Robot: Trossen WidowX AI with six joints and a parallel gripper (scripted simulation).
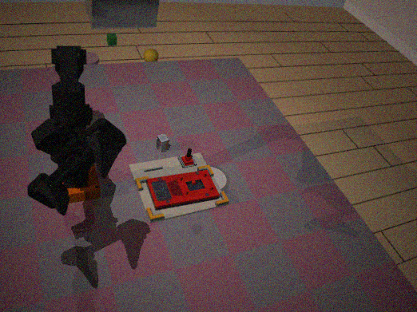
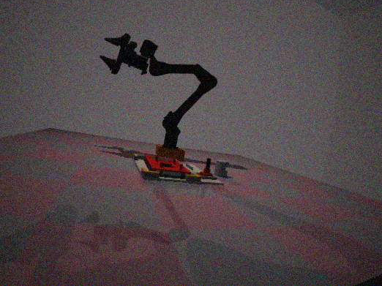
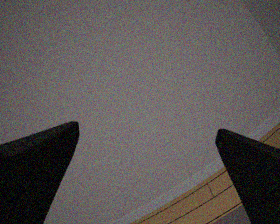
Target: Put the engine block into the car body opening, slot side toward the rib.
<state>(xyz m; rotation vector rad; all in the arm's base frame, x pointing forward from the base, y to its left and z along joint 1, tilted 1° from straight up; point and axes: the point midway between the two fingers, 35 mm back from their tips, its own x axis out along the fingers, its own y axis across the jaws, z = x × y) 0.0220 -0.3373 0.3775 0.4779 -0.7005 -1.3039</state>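
Two black fingers of our gripper (image 1: pixel 84 195) (image 2: pixel 104 47) (image 3: pixel 148 129) stand wide apart, with nothing between them. We hold it high on our black jointed arm (image 1: pixel 69 96) (image 2: pixel 194 95), well above the orange base (image 1: pixel 77 195) (image 2: pixel 169 153) and apart from everything on the pink-and-grey checkered mat (image 1: pixel 260 238) (image 2: pixel 227 200). Near the base lies a thin white board (image 1: pixel 137 171) (image 2: pixel 214 181) with yellow corner brackets, and between these sits the flat red car body (image 1: pixel 181 199) (image 2: pixel 156 163), with dark recesses in its top. On the same board, beside the car body, we see a small red piece with an upright black knob (image 1: pixel 188 161) (image 2: pixel 207 172). The small silver-grey engine block (image 1: pixel 163 143) (image 2: pixel 221 169) stands on the mat just beyond the board's edge, outside the car body; we cannot tell which way its slot faces. A round white disc (image 1: pixel 219 179) shows partly behind the board. Farther off, on the plank floor (image 1: pixel 339 138) (image 3: pixel 210 192), we find a yellow ball (image 1: pixel 151 55), a green block (image 1: pixel 112 39) and a grey bin (image 1: pixel 125 10) holding yellow balls.
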